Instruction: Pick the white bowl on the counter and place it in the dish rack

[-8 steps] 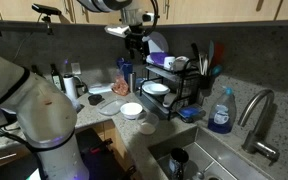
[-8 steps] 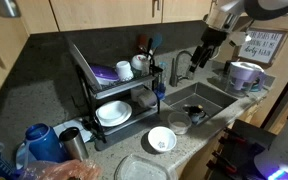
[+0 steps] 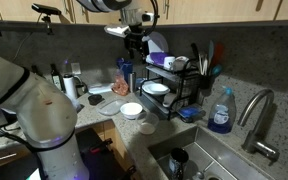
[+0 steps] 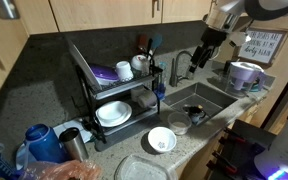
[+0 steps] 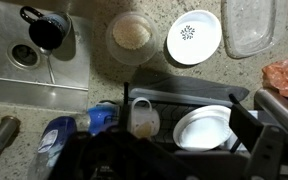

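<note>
Pincer (image 3: 136,52) hangs small and dim under wooden cabinets (image 3: 214,10), jaws wide, empty; white bowl (image 3: 132,110) sits on the speckled surface (image 5: 99,70) just before the dish rack (image 3: 172,85), near the sink (image 3: 199,160).

Arm (image 3: 32,105): fat glossy white rounded links w/ dark joints; pincer (image 4: 201,58) black & boxy.

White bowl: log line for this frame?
phase: pre-grasp | gripper: aloft, jaws open, empty | white bowl: on counter, untouched | dish rack: white bowl not in it

White bowl (image 5: 194,37) sits upright (on counter (image 5: 174,78)).
</note>
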Controlling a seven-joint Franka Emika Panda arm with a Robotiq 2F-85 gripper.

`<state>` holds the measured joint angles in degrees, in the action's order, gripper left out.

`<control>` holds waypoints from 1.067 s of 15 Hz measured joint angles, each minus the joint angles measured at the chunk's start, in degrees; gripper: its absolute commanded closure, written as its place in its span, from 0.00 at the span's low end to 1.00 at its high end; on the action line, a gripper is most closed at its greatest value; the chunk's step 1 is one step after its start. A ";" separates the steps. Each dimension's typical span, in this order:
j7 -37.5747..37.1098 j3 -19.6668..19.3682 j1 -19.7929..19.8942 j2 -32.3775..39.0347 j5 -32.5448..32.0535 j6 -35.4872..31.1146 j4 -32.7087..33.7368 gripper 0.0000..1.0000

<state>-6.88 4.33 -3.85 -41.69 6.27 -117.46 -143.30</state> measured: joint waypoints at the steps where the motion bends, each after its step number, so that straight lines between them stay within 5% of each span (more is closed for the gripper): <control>1: 0.12 0.01 -0.39 -0.13 0.00 -0.22 -0.08 0.00; 10: 5.60 0.38 -6.06 -3.19 0.04 -1.78 -3.12 0.00; 16: 5.76 0.38 -6.49 -3.67 0.04 -1.79 -3.45 0.00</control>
<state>-1.12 4.71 -10.34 -45.35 6.31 -119.24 -146.75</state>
